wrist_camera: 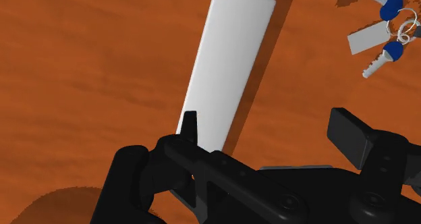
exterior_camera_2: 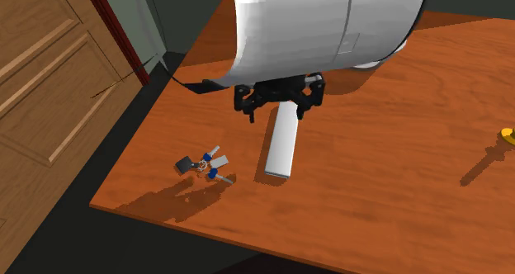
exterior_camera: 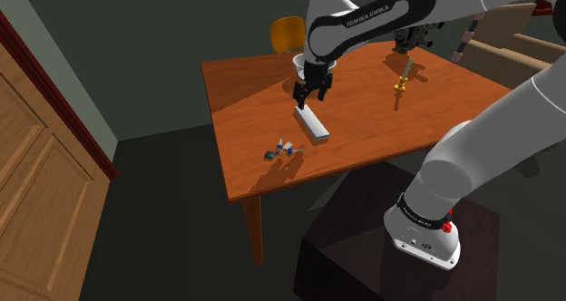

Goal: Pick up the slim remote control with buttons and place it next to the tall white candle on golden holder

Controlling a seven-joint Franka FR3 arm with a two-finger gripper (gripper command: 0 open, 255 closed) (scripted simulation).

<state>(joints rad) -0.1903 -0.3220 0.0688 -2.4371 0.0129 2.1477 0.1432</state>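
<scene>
The remote (exterior_camera: 310, 122) is a slim, plain pale-grey slab lying flat on the wooden table (exterior_camera: 381, 127); no buttons show. My black gripper (exterior_camera: 311, 97) hangs open just above the remote's far end. In the second exterior view the gripper (exterior_camera_2: 279, 109) straddles the top end of the remote (exterior_camera_2: 283, 144). Seen from the wrist, the remote (wrist_camera: 226, 61) runs away from the gripper (wrist_camera: 270, 131), close to one finger (wrist_camera: 191, 125), and nothing is clasped. The thin candle on a golden holder (exterior_camera: 402, 75) stands further along the table at the shoulder view's right; its golden base (exterior_camera_2: 505, 134) shows at the second exterior view's edge.
A bunch of keys with blue heads (exterior_camera: 281, 150) (exterior_camera_2: 202, 163) (wrist_camera: 381, 34) lies near the remote's near end, by the table's front edge. A white bowl (exterior_camera: 300, 64) and an orange chair (exterior_camera: 287, 32) sit behind the gripper. A wooden door (exterior_camera: 36, 172) stands at the left.
</scene>
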